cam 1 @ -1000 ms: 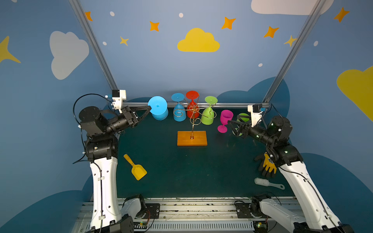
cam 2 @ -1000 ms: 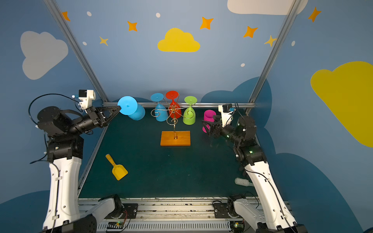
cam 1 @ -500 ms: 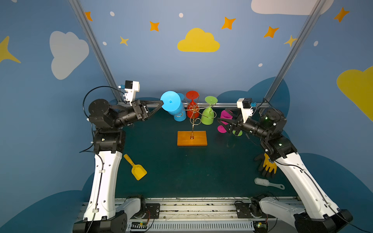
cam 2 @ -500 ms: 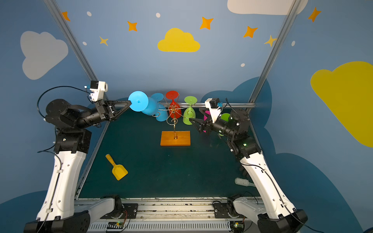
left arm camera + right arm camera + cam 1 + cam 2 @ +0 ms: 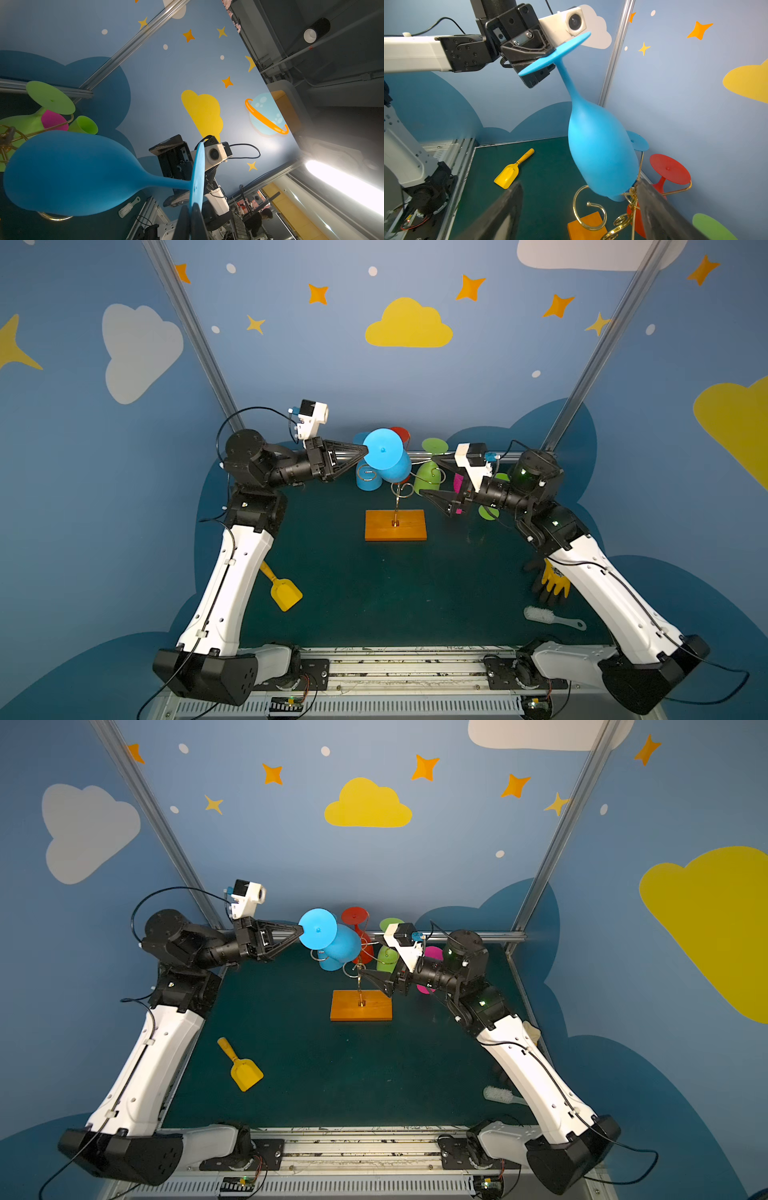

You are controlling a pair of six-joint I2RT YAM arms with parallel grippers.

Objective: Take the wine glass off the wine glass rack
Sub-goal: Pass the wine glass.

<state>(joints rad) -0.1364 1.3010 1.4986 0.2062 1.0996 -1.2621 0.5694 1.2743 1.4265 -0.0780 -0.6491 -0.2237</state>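
Wine glass, blue, pinched only by its foot's rim in the left hand, could slip or snag the wine glass rack; right hand spread near it.

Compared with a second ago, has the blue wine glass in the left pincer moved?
Yes. The blue wine glass shifted right, from well left of the wooden base to in line with it.

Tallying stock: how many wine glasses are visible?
6: blue glass in left pincer; second blue, red, green on gold wire rack; pink, second green behind right arm. More may be hidden.
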